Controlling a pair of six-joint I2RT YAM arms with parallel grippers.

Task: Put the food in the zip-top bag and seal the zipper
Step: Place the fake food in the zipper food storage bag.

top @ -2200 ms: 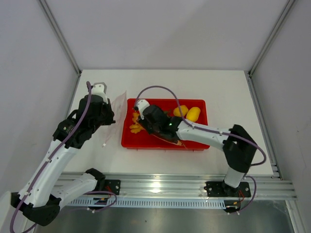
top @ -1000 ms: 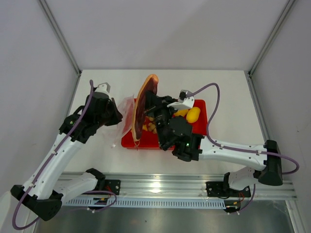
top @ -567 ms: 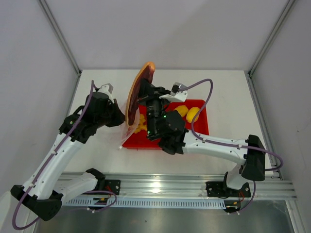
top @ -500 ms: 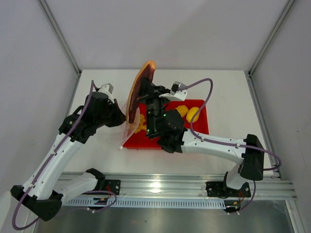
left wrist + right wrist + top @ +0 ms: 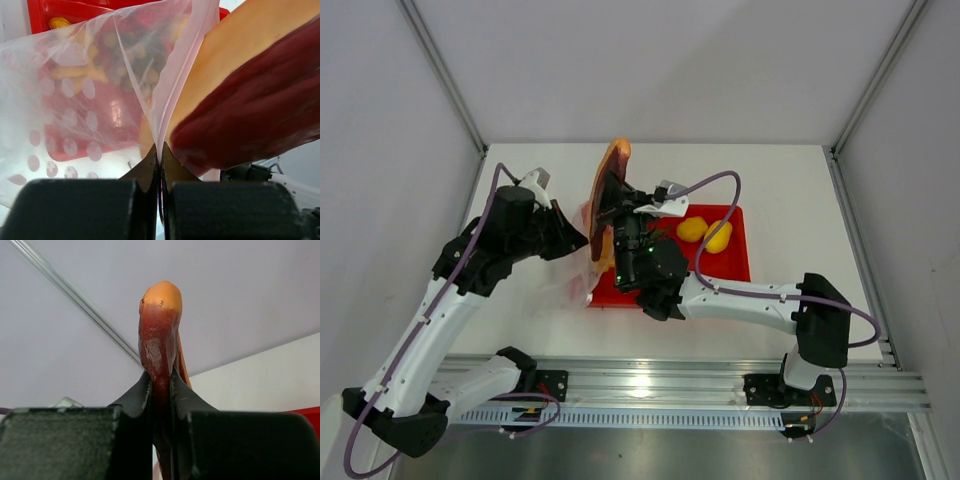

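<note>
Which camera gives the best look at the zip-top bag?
The left wrist view: the dotted zip-top bag fills it, its edge pinched in the left gripper. From the top external view only a faint patch shows beside the red tray. The right wrist view shows the red-brown stick, no bag.

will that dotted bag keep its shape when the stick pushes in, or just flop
Likely floppy: the bag is thin, wrinkled film, held only by one edge pinched in the left gripper. Its mouth probably won't keep open unaided, with no second grip on it. The stick may push it aside rather than slide in.
</note>
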